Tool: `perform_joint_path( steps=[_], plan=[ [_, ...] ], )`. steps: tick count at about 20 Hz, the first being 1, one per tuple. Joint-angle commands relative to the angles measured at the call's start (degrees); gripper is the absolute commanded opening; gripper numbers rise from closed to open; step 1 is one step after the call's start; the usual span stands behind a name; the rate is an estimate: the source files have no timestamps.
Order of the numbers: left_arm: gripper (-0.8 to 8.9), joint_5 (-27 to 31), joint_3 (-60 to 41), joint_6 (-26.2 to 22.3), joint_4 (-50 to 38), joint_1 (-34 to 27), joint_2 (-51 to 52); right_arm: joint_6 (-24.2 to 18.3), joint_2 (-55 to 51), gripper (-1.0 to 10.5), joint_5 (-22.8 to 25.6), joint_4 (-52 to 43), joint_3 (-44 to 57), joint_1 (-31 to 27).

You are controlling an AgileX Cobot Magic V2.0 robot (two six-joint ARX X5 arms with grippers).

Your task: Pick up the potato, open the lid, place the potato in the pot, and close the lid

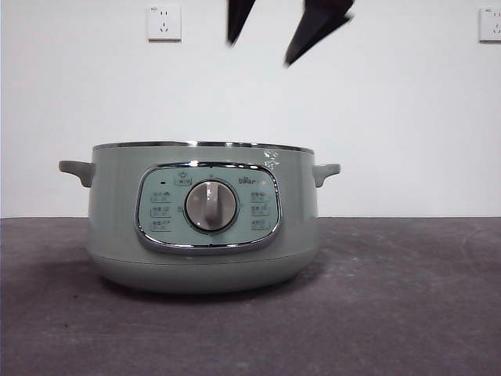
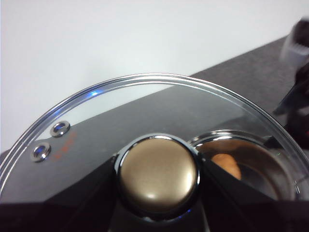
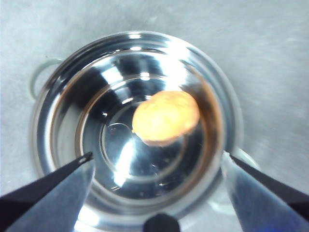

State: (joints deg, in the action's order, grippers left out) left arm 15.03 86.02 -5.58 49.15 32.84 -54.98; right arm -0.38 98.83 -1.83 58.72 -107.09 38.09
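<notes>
The sage-green pot [image 1: 202, 215] stands uncovered on the table, its dial facing the front view. The orange-brown potato [image 3: 165, 117] lies on the steel floor inside the pot [image 3: 46, 121]. My right gripper [image 3: 157, 157] hangs open straight above the pot's mouth, holding nothing; its two black jaws show at the top of the front view [image 1: 261, 52]. My left gripper [image 2: 158, 205] is shut on the knob [image 2: 158, 175] of the glass lid [image 2: 145, 111], held off to the side of the pot and out of the front view. Through the glass I see the potato [image 2: 227, 165].
The dark grey table [image 1: 391, 298] runs back to a white wall with two sockets [image 1: 163, 23] [image 1: 490, 23]. The pot's side handles [image 1: 76, 171] [image 1: 326, 171] stick out. The right arm [image 2: 300, 92] shows blurred at the edge of the left wrist view.
</notes>
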Motion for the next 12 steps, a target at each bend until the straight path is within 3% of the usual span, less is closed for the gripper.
perform_joint_path(
  steps=[1,3,6,12],
  plan=[
    [-0.08,-3.5,0.7,-0.5,-5.7,0.1,-1.7,1.0,-4.4,4.4,4.7,2.0,0.1,-0.5],
    [-0.08,-5.6,0.7,-0.4,-8.0,0.1,-4.2,1.0,-7.9,4.4,8.1,4.0,0.1,-1.3],
    [-0.08,-10.8,0.7,0.0,-10.7,0.2,-8.7,1.5,-12.0,4.4,8.4,7.4,0.1,-3.4],
    [-0.08,-13.9,0.7,1.6,-14.5,0.2,-19.4,3.0,-17.9,4.4,8.5,13.1,0.1,-8.7]
  ],
)
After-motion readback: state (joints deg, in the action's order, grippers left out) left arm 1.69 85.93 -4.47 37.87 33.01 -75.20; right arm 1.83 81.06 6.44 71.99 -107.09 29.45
